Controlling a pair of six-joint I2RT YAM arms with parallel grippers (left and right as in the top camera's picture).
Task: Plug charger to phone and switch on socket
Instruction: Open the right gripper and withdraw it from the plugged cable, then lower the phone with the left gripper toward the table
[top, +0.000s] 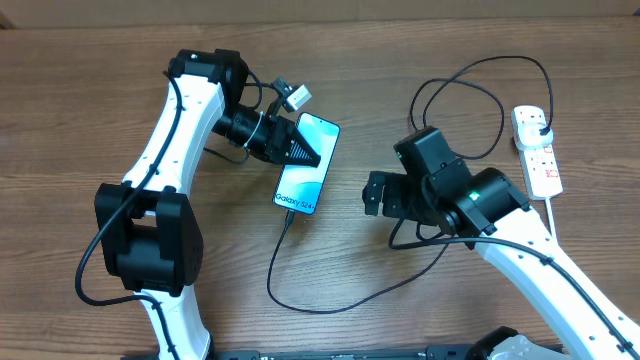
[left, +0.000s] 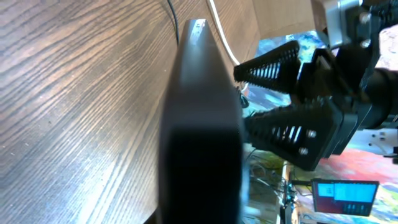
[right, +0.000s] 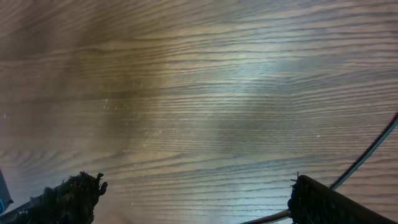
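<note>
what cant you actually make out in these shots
- Overhead: whether the charger tip is fully seated in the phone; the joint is too small.
- Overhead: the switch positions on the socket; too small.
- Left wrist: a close dark shape is blurred, so it is unclear whether the left gripper touches the phone.
- Right wrist: the right gripper has open jaws cut off by the bottom edge.

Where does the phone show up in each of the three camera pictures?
Overhead: the phone lies centre-left, under the left end effector.
Left wrist: edge-on, a dark slab down the middle.
Right wrist: not clearly in it; only a blue sliver at the lower left edge.
Shared landmark: the wooden table.
</note>
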